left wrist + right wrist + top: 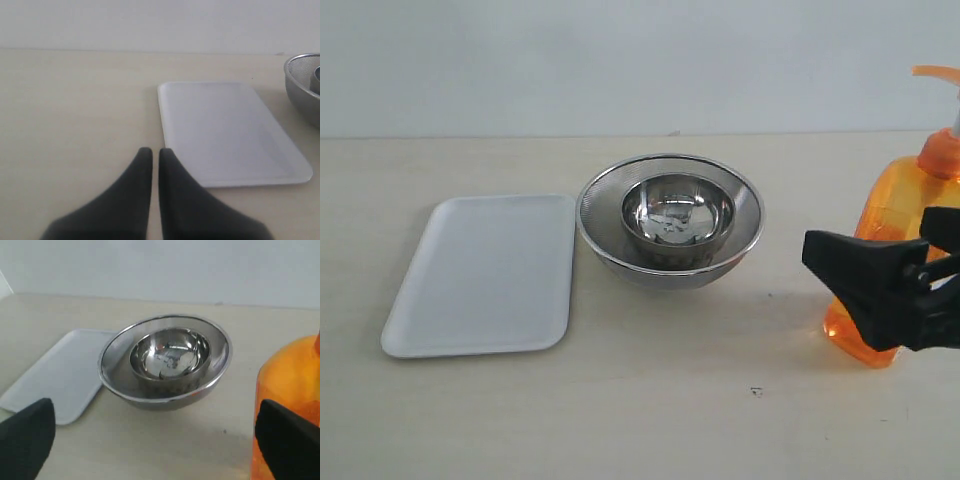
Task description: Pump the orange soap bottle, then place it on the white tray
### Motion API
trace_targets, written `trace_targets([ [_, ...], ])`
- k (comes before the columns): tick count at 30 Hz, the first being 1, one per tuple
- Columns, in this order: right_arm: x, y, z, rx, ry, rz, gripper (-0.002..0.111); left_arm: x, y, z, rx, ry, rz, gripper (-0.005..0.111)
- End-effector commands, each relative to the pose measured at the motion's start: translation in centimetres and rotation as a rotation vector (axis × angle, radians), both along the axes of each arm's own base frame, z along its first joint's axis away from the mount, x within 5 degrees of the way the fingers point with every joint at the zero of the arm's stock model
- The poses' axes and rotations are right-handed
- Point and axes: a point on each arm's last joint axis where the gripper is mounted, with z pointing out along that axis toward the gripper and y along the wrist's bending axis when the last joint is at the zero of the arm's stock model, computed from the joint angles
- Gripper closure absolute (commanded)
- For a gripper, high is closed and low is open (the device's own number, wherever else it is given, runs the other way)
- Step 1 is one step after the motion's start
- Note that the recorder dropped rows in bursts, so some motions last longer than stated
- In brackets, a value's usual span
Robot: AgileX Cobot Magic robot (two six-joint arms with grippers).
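The orange soap bottle (892, 200) stands on the table at the far right, its pump head (935, 72) cut by the picture's edge. My right gripper (875, 240) is wide open, raised and in front of the bottle, holding nothing. In the right wrist view the bottle (292, 372) shows behind one finger (287, 440), not in the gap of the gripper (157, 440). The white tray (475, 275) lies flat at the left. My left gripper (151, 152) is shut and empty, above the table, well short of the tray. That gripper is outside the exterior view.
Between tray and bottle a small steel bowl (677, 212) sits inside a larger steel mesh bowl (605, 225). The same bowls fill the middle of the right wrist view (165, 360). Their rim (305, 85) shows beyond the tray in the left wrist view.
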Motion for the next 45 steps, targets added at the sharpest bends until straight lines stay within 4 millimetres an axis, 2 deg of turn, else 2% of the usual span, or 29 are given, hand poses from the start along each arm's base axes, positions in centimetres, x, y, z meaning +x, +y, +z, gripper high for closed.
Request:
trace_targets([
  [1,-0.4,0.1,-0.5,-0.016,0.050,0.028,0.004,0.0,0.0,0.2,0.001,-0.014,0.005,0.102],
  [8,-0.2,-0.2,-0.6,0.011,0.079,-0.006,0.004,0.0,0.0,0.2,0.001,-0.014,0.005,0.102],
  [16,-0.4,-0.6,-1.4,-0.042,0.167,-0.002,0.004,0.0,0.0,0.2,0.001,-0.014,0.005,0.102],
  [23,-0.3,-0.7,-1.3,-0.028,0.158,-0.019,0.005,0.0,0.0,0.2,0.001,-0.014,0.005,0.102],
  [25,-0.1,-1.0,-1.3,-0.044,0.143,-0.042,0.010,0.0,0.0,0.2,0.001,-0.014,0.005,0.102],
  [28,0.3,-2.2,-1.5,-0.058,0.163,-0.124,0.026,0.0,0.0,0.2,0.001,-0.014,0.005,0.102],
  [29,0.4,-2.5,-1.6,-0.062,0.175,-0.142,0.028,0.0,0.0,0.2,0.001,-0.014,0.005,0.102],
  [38,0.9,-3.3,-1.2,-0.052,0.134,-0.214,0.012,0.0,0.0,0.2,0.001,-0.014,0.005,0.102],
  [42,1.6,-3.3,-1.2,-0.050,0.104,-0.237,0.012,0.0,0.0,0.2,0.001,-0.014,0.005,0.102],
  [45,2.9,-3.1,-2.3,-0.072,0.141,-0.257,0.012,0.0,0.0,0.2,0.001,-0.014,0.005,0.102],
])
